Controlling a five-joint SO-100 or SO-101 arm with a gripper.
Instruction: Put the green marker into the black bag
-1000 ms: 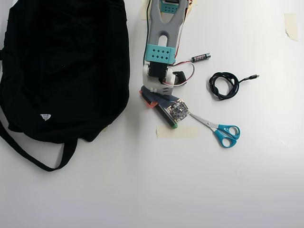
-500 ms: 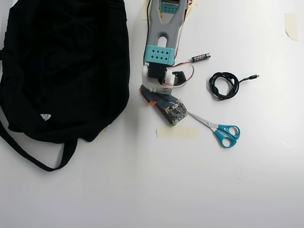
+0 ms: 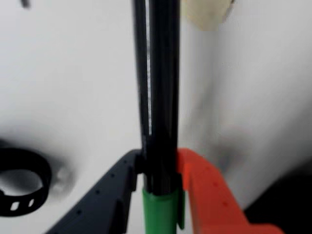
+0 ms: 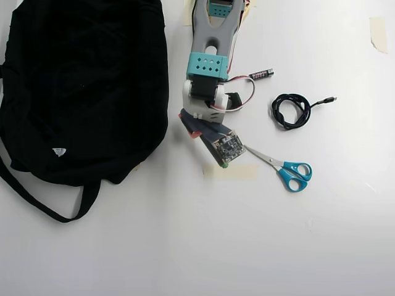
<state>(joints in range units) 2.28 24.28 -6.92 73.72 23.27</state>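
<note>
Green-capped and dark-barrelled, the green marker (image 3: pixel 161 112) sits pinched between the jaws of the gripper (image 3: pixel 160 180): pickup done. Carry and drop remain; in the overhead view the black bag (image 4: pixel 80 86) lies well left of the gripper.

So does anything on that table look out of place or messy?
Nothing stands out. The marker sits straight between the jaws in the wrist view. From overhead, the bag, scissors, coiled cable and battery lie apart on the table, with a few tape strips stuck down.
</note>
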